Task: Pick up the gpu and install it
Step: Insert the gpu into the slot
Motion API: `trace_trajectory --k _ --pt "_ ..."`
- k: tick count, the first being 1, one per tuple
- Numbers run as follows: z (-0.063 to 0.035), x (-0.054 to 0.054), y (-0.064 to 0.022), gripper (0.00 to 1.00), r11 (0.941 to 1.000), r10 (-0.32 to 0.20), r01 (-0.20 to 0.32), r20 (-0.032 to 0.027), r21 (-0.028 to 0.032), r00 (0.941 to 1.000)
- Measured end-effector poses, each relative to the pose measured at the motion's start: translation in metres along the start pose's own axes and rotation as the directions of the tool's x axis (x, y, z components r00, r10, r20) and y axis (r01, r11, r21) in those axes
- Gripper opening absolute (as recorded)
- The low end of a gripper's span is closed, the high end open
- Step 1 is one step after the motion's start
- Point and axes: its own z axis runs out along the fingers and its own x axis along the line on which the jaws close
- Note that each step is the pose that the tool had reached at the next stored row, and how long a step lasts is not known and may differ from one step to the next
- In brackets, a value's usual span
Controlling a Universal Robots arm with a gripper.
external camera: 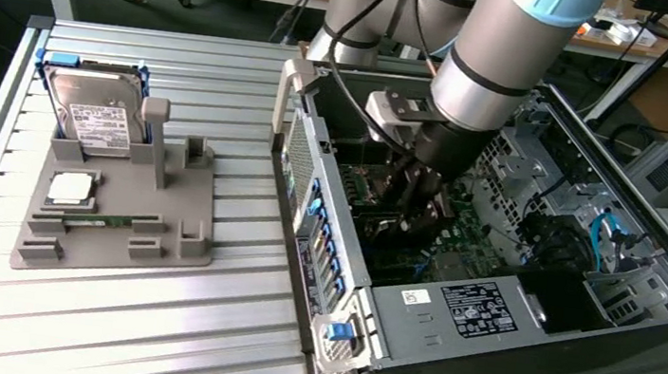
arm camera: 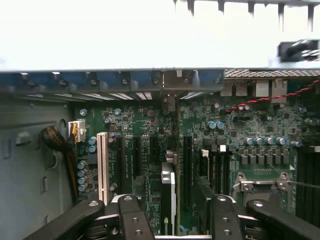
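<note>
The gpu (arm camera: 169,192) stands on edge in a motherboard slot (arm camera: 172,150), seen as a thin dark card with a silver strip along it. One end points at the case's rear slot wall (arm camera: 170,80). My gripper (arm camera: 177,222) straddles the card, with a black finger (arm camera: 132,220) on one side and another finger (arm camera: 222,220) on the other. Both sit apart from the card with a gap between, so the gripper is open. In the exterior view the gripper (external camera: 414,214) reaches down inside the open computer case (external camera: 310,174), just above the green motherboard (external camera: 463,227).
A grey fixture plate (external camera: 183,226) on the slatted table holds a silver hard drive (external camera: 94,115), a square processor (external camera: 70,188) and a green memory stick (external camera: 113,219). Inside the case are a white slot (arm camera: 102,167), cables (arm camera: 57,142), a processor socket (arm camera: 262,177) and a labelled power supply (external camera: 486,306).
</note>
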Motion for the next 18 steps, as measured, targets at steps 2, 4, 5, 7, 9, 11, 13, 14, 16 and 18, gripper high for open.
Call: trace_trajectory --k 2,4,5,7,9,11,13,14,16,18 --pt "-0.0061 -0.001 0.0003 0.53 1.0000 0.000 0.000 0.0002 0.0007 1.0000" --pt "-0.0089 -0.003 0.0002 0.51 1.0000 0.000 0.000 0.0002 0.0007 1.0000" --pt "-0.0092 -0.003 0.0002 0.44 1.0000 0.000 0.000 0.0001 0.0007 1.0000" --pt "-0.0092 -0.003 0.0002 0.38 1.0000 0.000 0.000 0.0002 0.0008 1.0000" --pt "-0.0092 -0.003 0.0003 0.26 1.0000 -0.001 0.001 0.0002 0.0007 1.0000" --pt "-0.0093 -0.003 0.0003 0.20 1.0000 -0.002 0.002 0.0001 0.0007 1.0000" --pt "-0.0093 -0.003 0.0001 0.14 1.0000 -0.006 0.006 0.0000 0.0006 1.0000" --pt "-0.0093 -0.003 -0.0016 0.11 1.0000 -0.008 0.008 -0.0001 -0.0005 1.0000" --pt "-0.0092 -0.003 -0.0080 0.11 0.9999 -0.013 0.013 -0.0002 -0.0049 0.9999" --pt "-0.0088 -0.003 -0.0186 0.11 0.9998 -0.017 0.017 -0.0001 -0.0111 0.9999"
